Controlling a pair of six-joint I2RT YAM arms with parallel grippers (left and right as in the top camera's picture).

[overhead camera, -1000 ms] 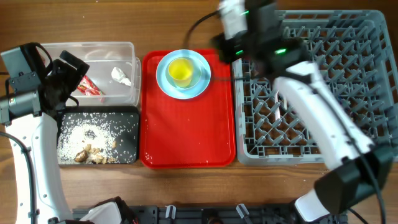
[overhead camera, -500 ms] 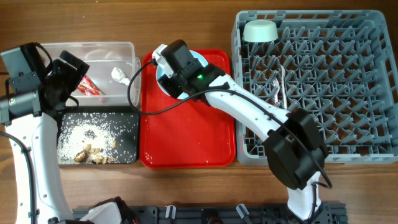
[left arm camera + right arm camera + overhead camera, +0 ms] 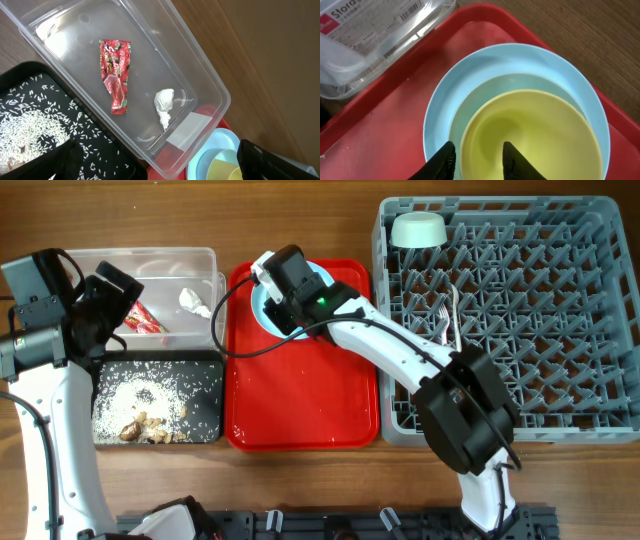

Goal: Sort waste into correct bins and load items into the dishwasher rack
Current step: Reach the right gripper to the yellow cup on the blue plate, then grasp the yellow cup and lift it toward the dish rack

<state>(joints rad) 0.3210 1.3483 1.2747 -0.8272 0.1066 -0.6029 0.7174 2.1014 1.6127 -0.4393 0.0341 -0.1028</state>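
**A robot lab bench staged as a dishwashing corner**

A wooden table (image 3: pixel 300 220) carries a grey dishwasher rack (image 3: pixel 560 300) of the kind used in a canteen kitchen. Left of the rack lies a red tray (image 3: pixel 300 400). Farther left are a clear tub (image 3: pixel 140 252) and a black tray (image 3: pixel 200 362) of spilled rice (image 3: pixel 130 395). Two white-and-black robot arms (image 3: pixel 400 355) lean over the table, which marks this as a test lab, not a home.

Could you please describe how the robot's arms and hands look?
The left arm and right arm have white links and black joints. A black cable loops beside the right arm, with a green light near its wrist. The left hand and right hand are black.
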